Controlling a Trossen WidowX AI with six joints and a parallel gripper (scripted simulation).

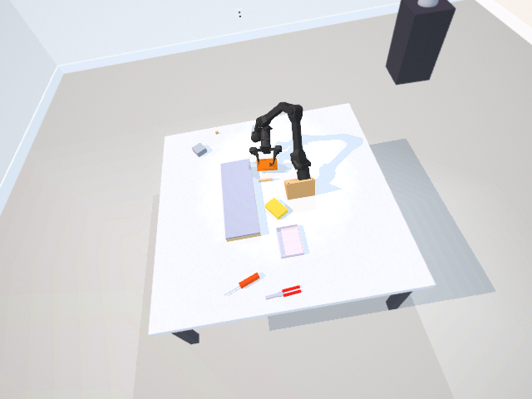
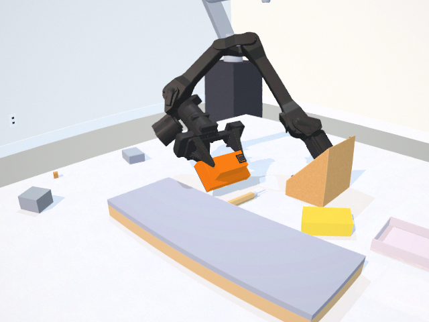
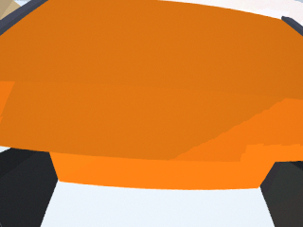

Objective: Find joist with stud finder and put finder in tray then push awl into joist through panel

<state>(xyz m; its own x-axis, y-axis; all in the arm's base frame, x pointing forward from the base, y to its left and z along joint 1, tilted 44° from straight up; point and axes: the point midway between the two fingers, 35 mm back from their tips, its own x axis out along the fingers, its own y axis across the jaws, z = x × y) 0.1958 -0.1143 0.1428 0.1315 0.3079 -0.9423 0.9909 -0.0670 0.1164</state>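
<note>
Pale pink and shallow, the tray holds nothing on the surface; the claw is clamped on the orange stud finder, tilted above the surface, near the awl

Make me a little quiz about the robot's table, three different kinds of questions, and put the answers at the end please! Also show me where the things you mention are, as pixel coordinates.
1. True or false: the gripper [image 1: 266,163] [image 2: 228,162] is holding the orange stud finder [image 1: 267,165] [image 2: 221,170] [image 3: 151,95].
2. Pick one: which thing lies between the wooden wedge [image 1: 300,189] [image 2: 338,173] and the pink tray [image 1: 293,256] [image 2: 398,255]?
A) the awl
B) the yellow block [image 1: 275,208] [image 2: 326,221]
C) the red-handled pliers
3. Fill in the blank: the long floor panel [image 1: 240,199] [image 2: 221,229] has a ______ top, the color of a cloudy sky.

Key: 1. True; 2. B; 3. grayish
</note>
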